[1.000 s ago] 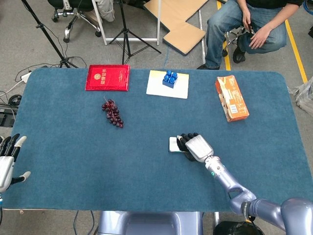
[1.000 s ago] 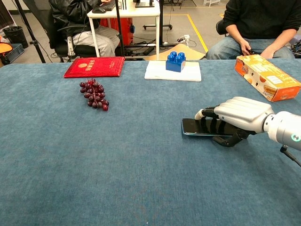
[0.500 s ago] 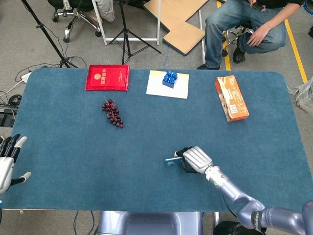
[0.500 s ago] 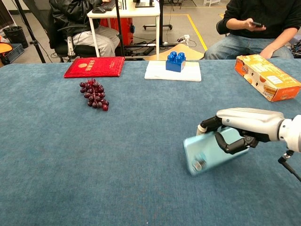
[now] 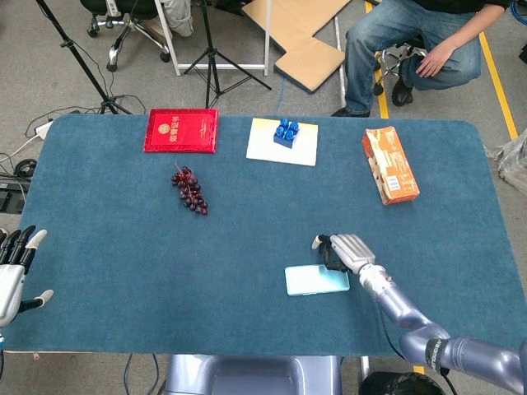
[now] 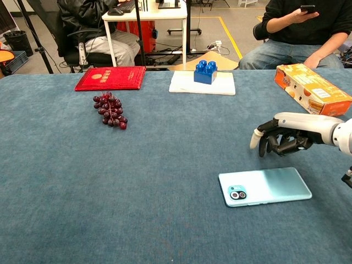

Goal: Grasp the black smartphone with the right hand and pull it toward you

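Observation:
The smartphone (image 5: 317, 280) lies flat on the blue table cloth (image 5: 123, 247) near the front edge, its pale teal back and camera lenses facing up (image 6: 265, 186). My right hand (image 5: 346, 249) hovers just behind the phone's far right side, clear of it, fingers bent downward and thumb apart, holding nothing (image 6: 289, 135). My left hand (image 5: 12, 276) rests off the table's left front corner with fingers spread and empty; the chest view does not show it.
A bunch of dark grapes (image 5: 190, 190) lies left of centre. At the far edge sit a red booklet (image 5: 181, 130), a blue block (image 5: 286, 132) on a white pad (image 5: 300, 150) and an orange box (image 5: 389, 164). People sit beyond the table.
The right hand dragged the phone toward the front edge, tipping it up and over. The phone now lies back-up and the hand has let go and lifted away behind it.

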